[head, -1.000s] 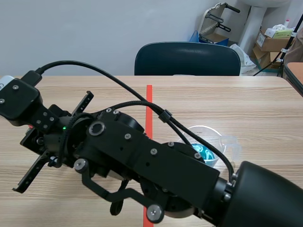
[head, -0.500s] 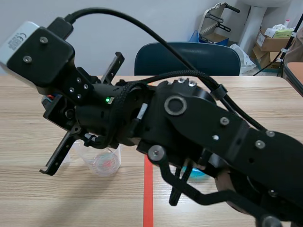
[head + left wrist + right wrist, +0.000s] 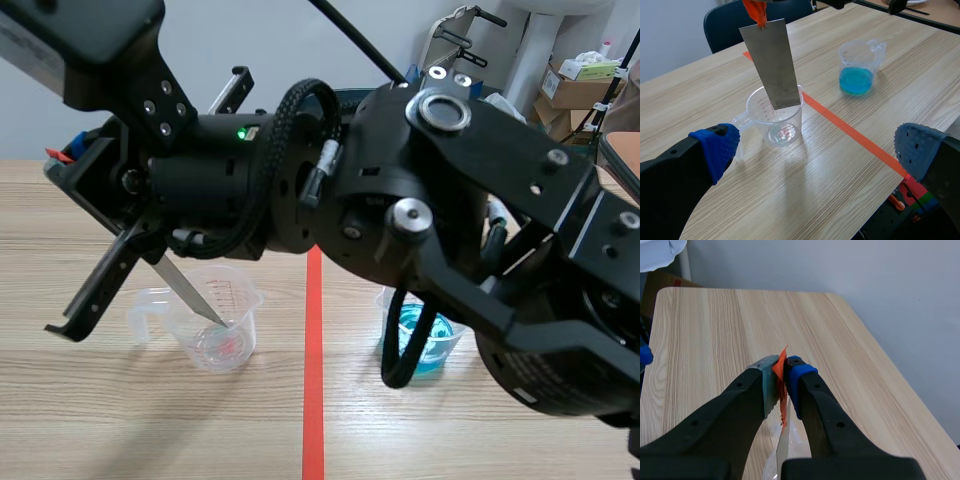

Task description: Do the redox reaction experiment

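A grey metal strip [image 3: 772, 62] with orange tape on its top end hangs from my right gripper [image 3: 781, 376], which is shut on the taped end. The strip [image 3: 190, 292] slants down, and its lower end sits inside the mouth of a clear beaker [image 3: 777, 122] that has a trace of reddish stuff at the bottom. The same clear beaker [image 3: 222, 332] stands left of the red tape line. A second beaker [image 3: 857, 70] with blue liquid stands right of the line, shown partly hidden in the scene view [image 3: 428, 348]. My left gripper [image 3: 816, 149] hovers open, short of the clear beaker.
The right arm [image 3: 420, 200] reaches across most of the scene from the right and hides much of the table. A dark chair [image 3: 735, 20] stands at the table's far edge. Boxes [image 3: 580, 85] sit on the floor at the back right.
The right arm has risen from low over the table, uncovering both beakers. The metal strip has come into sight, reaching down into the clear beaker.
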Robot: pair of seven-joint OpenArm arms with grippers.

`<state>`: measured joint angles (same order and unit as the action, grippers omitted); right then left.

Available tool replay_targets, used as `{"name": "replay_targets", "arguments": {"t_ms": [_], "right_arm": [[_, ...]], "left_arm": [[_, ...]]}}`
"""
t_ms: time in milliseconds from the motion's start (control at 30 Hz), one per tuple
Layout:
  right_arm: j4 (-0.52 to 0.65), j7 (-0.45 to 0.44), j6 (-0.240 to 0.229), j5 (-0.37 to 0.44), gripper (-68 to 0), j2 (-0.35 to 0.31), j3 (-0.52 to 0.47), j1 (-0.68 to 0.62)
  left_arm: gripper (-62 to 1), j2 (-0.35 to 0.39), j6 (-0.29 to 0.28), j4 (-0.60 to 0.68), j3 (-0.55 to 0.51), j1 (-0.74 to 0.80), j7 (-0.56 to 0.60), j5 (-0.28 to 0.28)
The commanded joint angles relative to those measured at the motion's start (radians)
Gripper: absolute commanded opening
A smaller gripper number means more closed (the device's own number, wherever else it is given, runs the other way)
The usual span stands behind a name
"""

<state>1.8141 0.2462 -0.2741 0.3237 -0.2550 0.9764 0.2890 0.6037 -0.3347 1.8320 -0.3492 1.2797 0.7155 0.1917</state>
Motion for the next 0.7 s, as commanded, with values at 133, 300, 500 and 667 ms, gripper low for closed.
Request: {"name": "replay_targets", "arguments": {"t_ms": [133, 300, 500, 667], "right_arm": [[0.019, -0.001, -0.006, 0.068, -67.1, 0.018, -0.026, 0.063], [0.019, -0.001, -0.038, 0.113, -67.1, 0.018, -0.042, 0.097], [0.019, 0.003, -0.042, 0.13, -67.1, 0.017, -0.069, 0.113], [0.019, 0.003, -0.064, 0.141, -67.1, 0.018, -0.081, 0.113]], "left_arm": [[1.4, -0.008, -0.001, 0.005, 0.005, -0.003, 0.017, 0.006], [1.4, -0.008, -0.001, 0.005, 0.005, -0.003, 0.016, 0.006], [1.4, -0.008, -0.001, 0.005, 0.005, -0.003, 0.017, 0.006], [1.4, -0.008, -0.001, 0.005, 0.005, -0.003, 0.016, 0.006]]}}
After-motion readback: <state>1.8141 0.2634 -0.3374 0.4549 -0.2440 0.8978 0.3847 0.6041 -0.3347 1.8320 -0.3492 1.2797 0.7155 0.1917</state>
